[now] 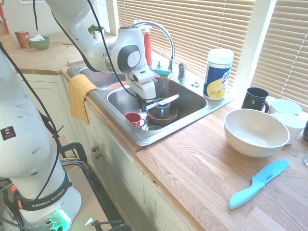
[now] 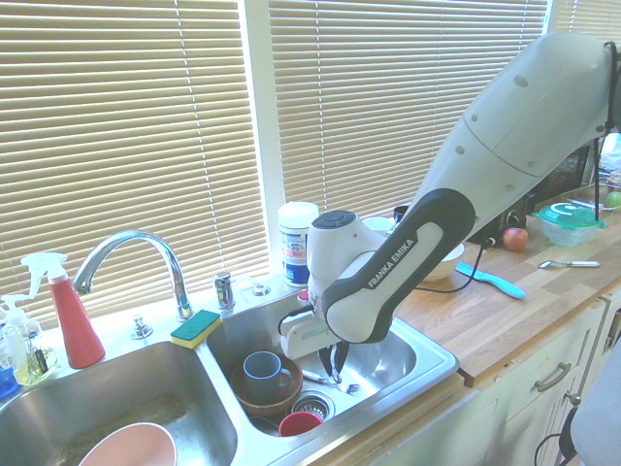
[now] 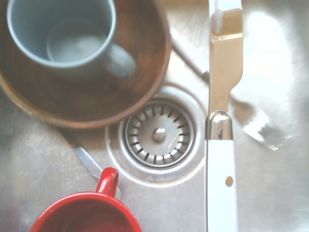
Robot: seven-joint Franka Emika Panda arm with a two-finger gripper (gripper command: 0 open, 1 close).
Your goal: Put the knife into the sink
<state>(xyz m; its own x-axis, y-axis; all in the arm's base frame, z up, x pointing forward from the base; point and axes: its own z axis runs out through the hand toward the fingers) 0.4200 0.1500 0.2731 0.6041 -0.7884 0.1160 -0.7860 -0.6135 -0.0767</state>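
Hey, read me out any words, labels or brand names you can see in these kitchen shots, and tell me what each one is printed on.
"FRANKA EMIKA": on the robot arm above the sink.
"RANKA EMIKA", first letter hidden: on the arm's base.
Wipes canister: label print too blurred to read.
Knife: no marking.

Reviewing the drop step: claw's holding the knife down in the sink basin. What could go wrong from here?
1. The knife, held level in the shut claw, hangs beside the grey mug in the brown bowl; released here, it may bounce into them off the sink floor.
2. A fork lies by the drain; the knife could clatter onto it.
3. The red cup sits close to the claw; more descent risks a bump.
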